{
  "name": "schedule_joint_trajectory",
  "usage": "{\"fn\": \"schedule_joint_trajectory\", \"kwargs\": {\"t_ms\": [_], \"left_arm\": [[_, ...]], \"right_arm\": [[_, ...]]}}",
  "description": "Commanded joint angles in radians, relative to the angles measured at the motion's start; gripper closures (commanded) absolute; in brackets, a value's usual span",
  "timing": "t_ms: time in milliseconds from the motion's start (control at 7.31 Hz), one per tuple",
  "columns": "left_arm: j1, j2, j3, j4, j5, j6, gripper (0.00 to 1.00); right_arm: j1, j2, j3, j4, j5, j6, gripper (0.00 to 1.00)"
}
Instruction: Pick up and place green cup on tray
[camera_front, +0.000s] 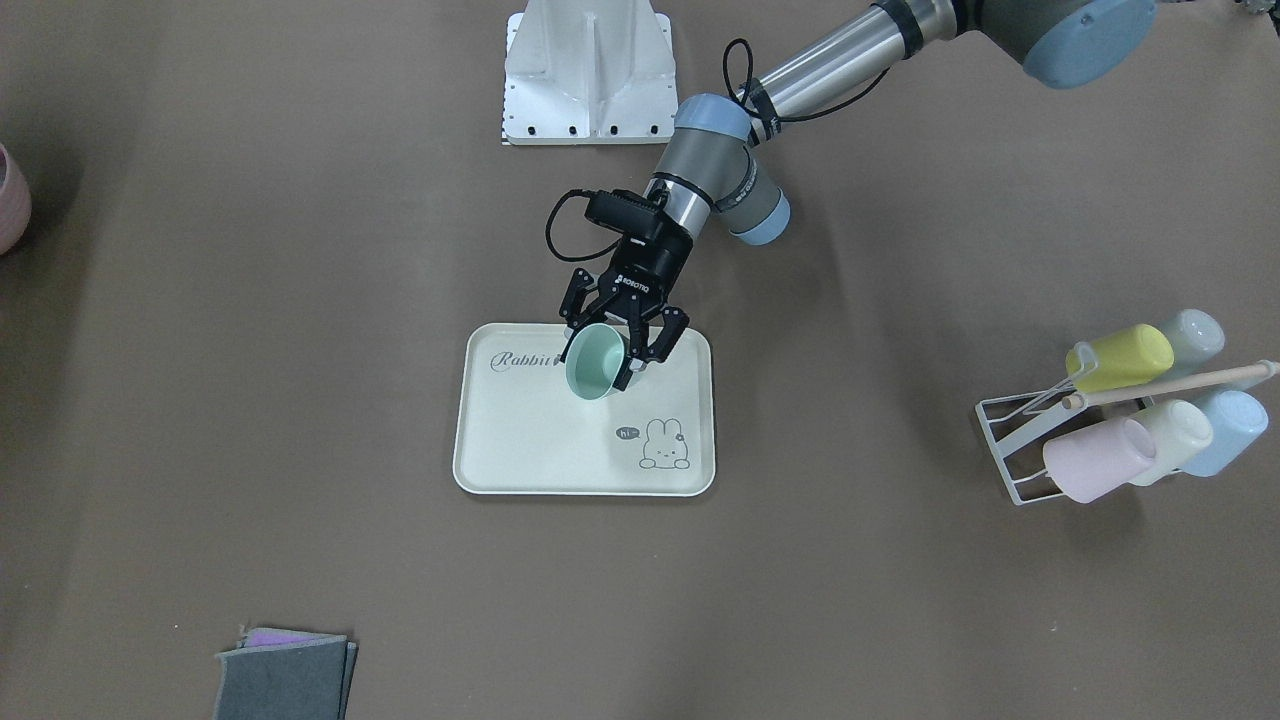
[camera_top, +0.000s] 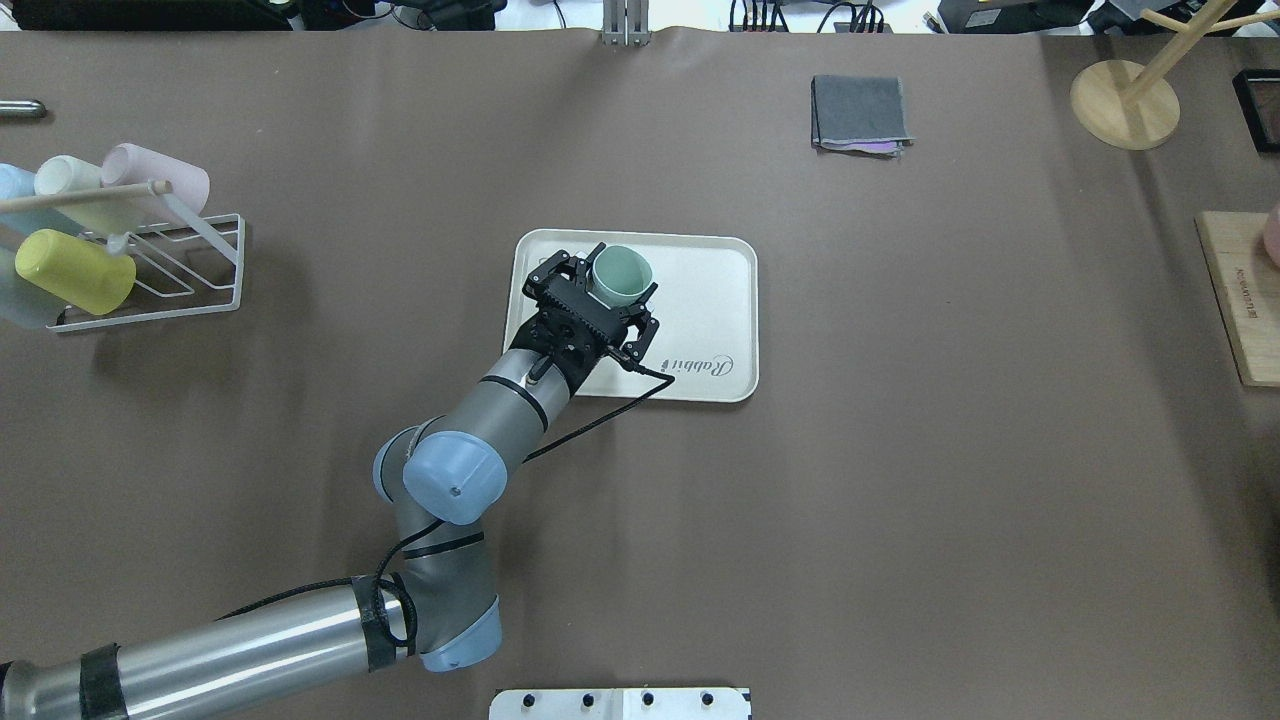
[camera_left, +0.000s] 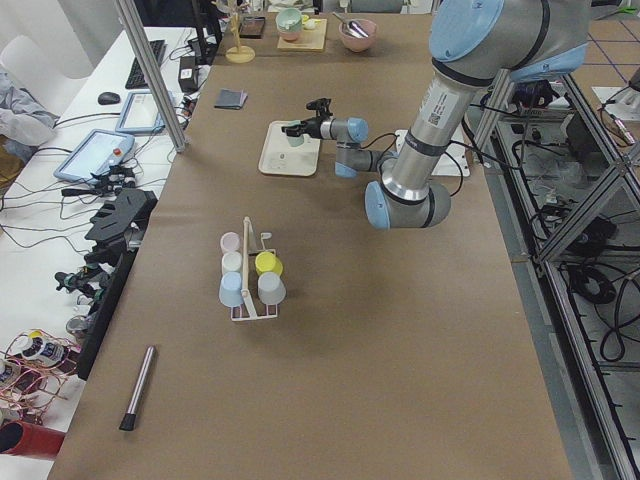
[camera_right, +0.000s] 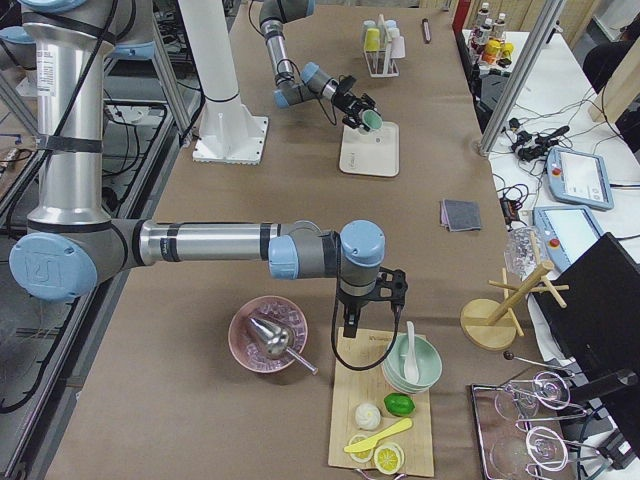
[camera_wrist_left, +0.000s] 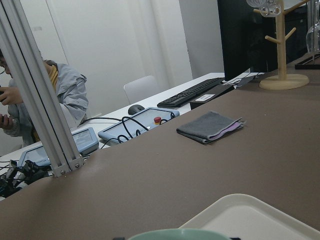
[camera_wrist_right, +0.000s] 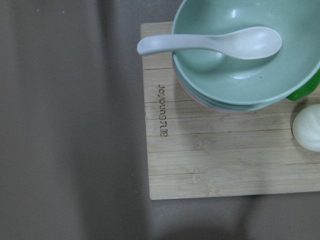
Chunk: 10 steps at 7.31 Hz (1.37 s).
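Left hand (camera_top: 620, 275) is clenched on the green cup (camera_front: 596, 365), tilted, over the tray (camera_front: 560, 460) at its lettered end; contact unclear. We should level it, lower until the base seats flat inside the rim, then release.

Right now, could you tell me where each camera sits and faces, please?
Front-facing: across the table, steeply down on tray; left gripper holding green cup.
Overhead: behind robot, looking down; left arm.
Exterior left: table end; left arm nearest.
Exterior right: opposite end; right arm nearest.
Left wrist: low, facing grey cloth.
Right wrist: straight down on green bowl; no gripper.
Front-facing and overhead share the cup rack.
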Motion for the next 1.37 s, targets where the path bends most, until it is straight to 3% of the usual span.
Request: {"fn": "schedule_joint_trajectory", "kwargs": {"t_ms": [0,274,684,1232], "left_arm": [[-0.009,-0.019,0.015,0.050,0.003,0.004,0.27],[-0.020,-0.036,0.021,0.122,0.006,0.001,0.27],[-0.025,-0.053,0.051,0.126,0.006,-0.051,0.27],[-0.022,-0.057,0.089,-0.013,0.000,-0.102,0.26]], "right_arm": [[-0.003,0.001,0.000,-0.001,-0.002,0.000,0.00],[-0.005,0.001,0.000,-0.001,-0.005,0.000,0.00],[-0.014,0.001,0.002,-0.001,-0.005,0.000,0.00],[-0.041,0.001,0.005,-0.001,-0.002,0.002,0.00]]}}
